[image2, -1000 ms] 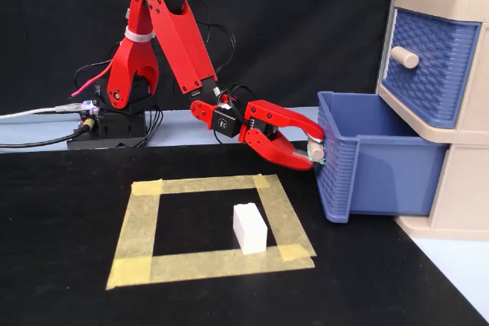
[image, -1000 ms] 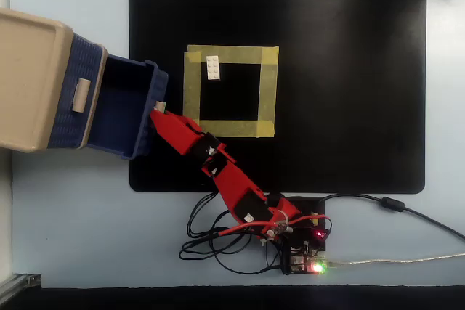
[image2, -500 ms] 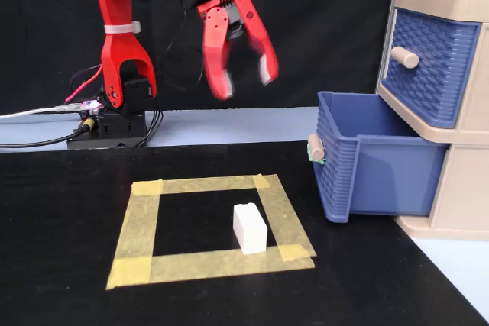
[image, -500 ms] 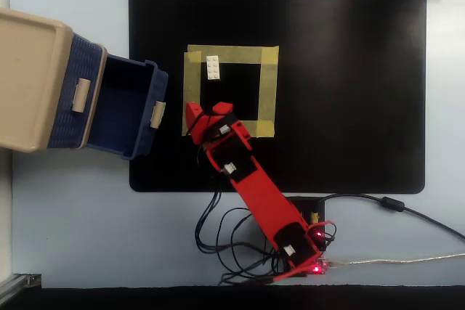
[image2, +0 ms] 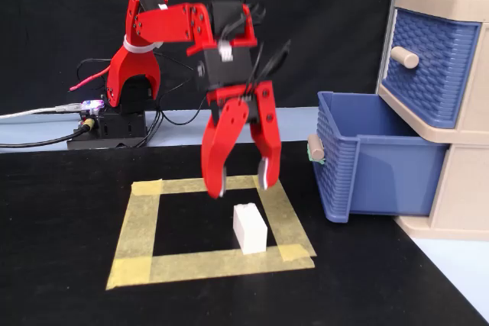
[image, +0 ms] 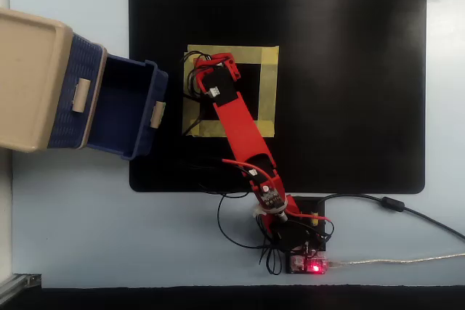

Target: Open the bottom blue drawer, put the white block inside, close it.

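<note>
The bottom blue drawer (image2: 367, 158) is pulled far out of the beige cabinet (image2: 458, 188); its beige handle faces the mat, and it also shows in the overhead view (image: 127, 107). The white block (image2: 249, 228) lies inside the yellow tape square (image2: 137, 227) on the black mat. In the overhead view the block is hidden under the arm. My red gripper (image2: 241, 185) hangs open and empty a little above the block, fingers pointing down. In the overhead view the gripper (image: 211, 70) sits over the tape square (image: 267, 92), right of the drawer.
The upper blue drawer (image2: 428, 62) is shut. The arm's base (image: 294, 234) with cables stands at the mat's near edge in the overhead view. The black mat (image: 349, 85) extends to the right of the tape square.
</note>
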Motion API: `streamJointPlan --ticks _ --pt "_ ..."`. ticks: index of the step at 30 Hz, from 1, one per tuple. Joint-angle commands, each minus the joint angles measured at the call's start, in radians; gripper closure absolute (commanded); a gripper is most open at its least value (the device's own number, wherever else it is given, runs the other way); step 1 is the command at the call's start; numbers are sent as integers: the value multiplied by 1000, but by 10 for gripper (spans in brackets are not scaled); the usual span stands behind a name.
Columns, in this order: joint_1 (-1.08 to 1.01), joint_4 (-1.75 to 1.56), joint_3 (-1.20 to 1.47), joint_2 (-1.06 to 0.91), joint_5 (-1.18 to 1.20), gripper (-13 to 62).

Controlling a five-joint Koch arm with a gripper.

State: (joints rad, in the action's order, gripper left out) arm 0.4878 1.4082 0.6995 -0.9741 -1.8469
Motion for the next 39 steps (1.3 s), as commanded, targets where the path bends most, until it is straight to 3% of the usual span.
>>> streamJointPlan --ticks 1,14,17,20,23,27,31,36,39 --pt "11 -11 -43 0 -35 155" --pt "12 -94 -40 147 -34 177" --pt "5 -92 -32 152 -40 306" --pt "-14 -84 -32 147 -92 578" --pt "-32 -81 -43 117 -124 573" --pt "-21 -2 -51 -110 -166 573" --pt "91 166 -143 -279 -407 573" --pt "382 232 -359 -250 -778 572" --pt "471 219 -451 -156 -873 570"
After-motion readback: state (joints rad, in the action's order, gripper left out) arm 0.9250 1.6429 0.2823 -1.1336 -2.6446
